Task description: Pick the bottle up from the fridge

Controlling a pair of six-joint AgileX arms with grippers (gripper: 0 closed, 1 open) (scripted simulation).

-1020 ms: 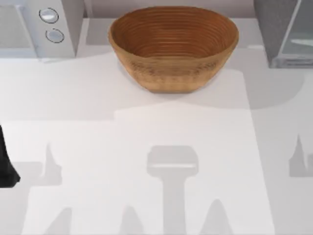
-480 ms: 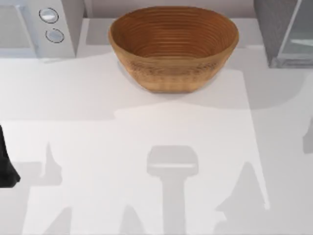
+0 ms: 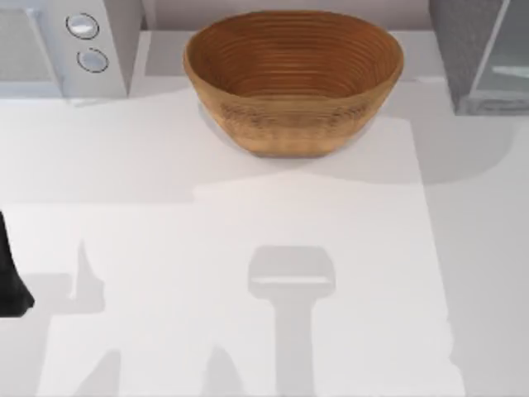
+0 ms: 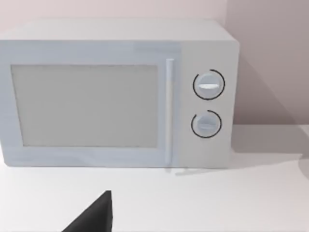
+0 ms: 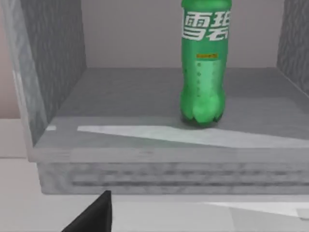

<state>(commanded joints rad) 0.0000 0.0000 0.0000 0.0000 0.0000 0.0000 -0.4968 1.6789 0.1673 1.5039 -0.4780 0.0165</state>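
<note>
Left to right in top view: white box with two knobs point(image 3: 78, 45), woven basket point(image 3: 293, 78), fridge point(image 3: 483, 54) at table's point(image 3: 248, 248) far right. Right wrist view: bottle point(image 5: 203, 63) upright inside open fridge point(image 5: 53, 63), white Chinese characters on label. Finger state of both grippers: cannot tell.

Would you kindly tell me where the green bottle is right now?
The bottle stands upright on the floor of the open fridge, seen in the right wrist view; the fridge sits at the table's far right corner.
</note>
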